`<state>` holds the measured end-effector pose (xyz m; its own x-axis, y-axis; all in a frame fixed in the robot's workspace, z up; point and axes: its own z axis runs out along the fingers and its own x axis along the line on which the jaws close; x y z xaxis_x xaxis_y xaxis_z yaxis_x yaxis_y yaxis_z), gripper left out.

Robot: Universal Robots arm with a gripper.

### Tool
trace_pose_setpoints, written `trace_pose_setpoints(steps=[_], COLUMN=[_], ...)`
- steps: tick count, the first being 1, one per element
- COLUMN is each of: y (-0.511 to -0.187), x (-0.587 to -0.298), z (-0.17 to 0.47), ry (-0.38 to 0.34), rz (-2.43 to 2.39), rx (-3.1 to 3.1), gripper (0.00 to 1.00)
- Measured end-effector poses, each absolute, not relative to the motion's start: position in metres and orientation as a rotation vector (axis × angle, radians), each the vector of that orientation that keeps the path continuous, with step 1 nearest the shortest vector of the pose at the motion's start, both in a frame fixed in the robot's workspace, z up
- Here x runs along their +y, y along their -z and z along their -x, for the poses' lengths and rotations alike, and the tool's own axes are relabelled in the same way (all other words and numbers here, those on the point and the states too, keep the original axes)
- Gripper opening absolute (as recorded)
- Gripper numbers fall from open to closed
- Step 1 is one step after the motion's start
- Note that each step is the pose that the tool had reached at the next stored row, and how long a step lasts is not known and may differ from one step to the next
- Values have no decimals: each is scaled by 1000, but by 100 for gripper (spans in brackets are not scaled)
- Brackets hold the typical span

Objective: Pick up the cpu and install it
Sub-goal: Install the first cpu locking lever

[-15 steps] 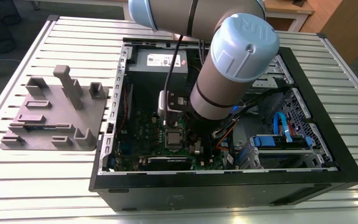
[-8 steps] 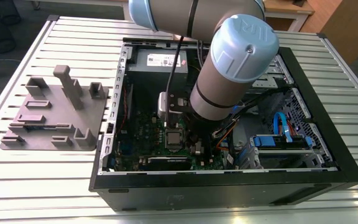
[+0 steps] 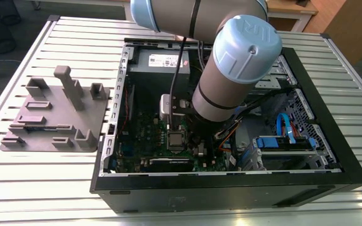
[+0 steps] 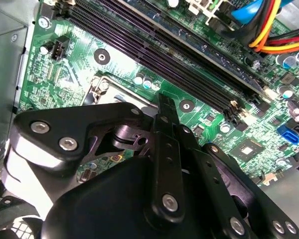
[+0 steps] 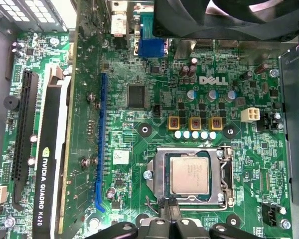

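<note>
At the left of the exterior view a grey fixture block [image 3: 55, 117] with upright posts sits on the slatted metal table [image 3: 36, 188], well apart from the arm and just beside the open computer case [image 3: 231, 188]. The case's black walls hem in the work area on all sides, and its top face is open. Inside, the grey power supply [image 3: 162, 61] fills the upper left corner of the case. The green motherboard [image 3: 149, 146] lies on the floor in the lower left part, and drive bays with blue cables [image 3: 288, 132] crowd the right half, so the free room is a narrow well over the board.

The arm [image 3: 237, 70] comes in from the top centre of the frame and slants down into that well, its wrist low over the board.

In the first wrist view the graphics card [image 5: 52, 164] stands along the left. A blue slot [image 5: 98, 144] runs to its right. The cpu [image 5: 189, 173] lies flat in its socket frame [image 5: 154, 174] at lower centre. The gripper [image 5: 168, 211] is at the bottom edge just below the socket, its black fingertips [image 5: 164, 206] drawn close together with nothing between them, near the socket's edge and apart from the chip.

In the second wrist view the gripper's black linkage [image 4: 164, 164] covers the lower half, and long memory slots [image 4: 159, 45] run diagonally above it.
</note>
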<state>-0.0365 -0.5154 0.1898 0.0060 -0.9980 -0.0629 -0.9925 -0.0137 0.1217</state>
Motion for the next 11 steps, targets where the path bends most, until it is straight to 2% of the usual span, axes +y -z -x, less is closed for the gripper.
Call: trace_pose_setpoints(steps=[11], y=[-189], x=[-515], z=[34], ry=[207], rz=[-2201], rx=[-2176], gripper=[10])
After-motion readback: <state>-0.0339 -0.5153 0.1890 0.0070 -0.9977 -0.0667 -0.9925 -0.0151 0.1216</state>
